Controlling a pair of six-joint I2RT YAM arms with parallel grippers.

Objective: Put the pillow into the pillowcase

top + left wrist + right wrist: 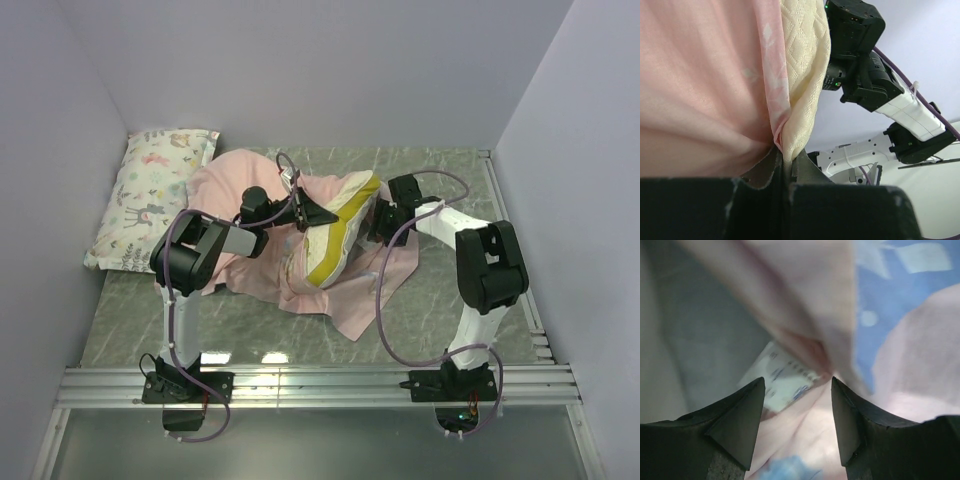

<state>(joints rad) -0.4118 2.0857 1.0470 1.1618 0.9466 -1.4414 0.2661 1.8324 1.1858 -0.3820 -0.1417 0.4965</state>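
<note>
The cream dimpled pillow (338,232) with its yellow side band stands tilted on edge at the table's middle, on the pale pink pillowcase (240,175). My left gripper (307,213) is shut on the pillow's cream edge (805,85), and the pink pillowcase fabric (705,80) bunches into the same pinch. My right gripper (385,216) sits against the pillow's right side. In the right wrist view it (797,390) is open over pink and blue pillowcase fabric (900,340) with a white care label (785,380) between the fingertips.
A smaller white pillow with animal-and-flower print (155,195) lies at the back left against the wall. The right arm (865,65) is close in front of the left gripper. Purple cables loop over the pillowcase at right (385,310).
</note>
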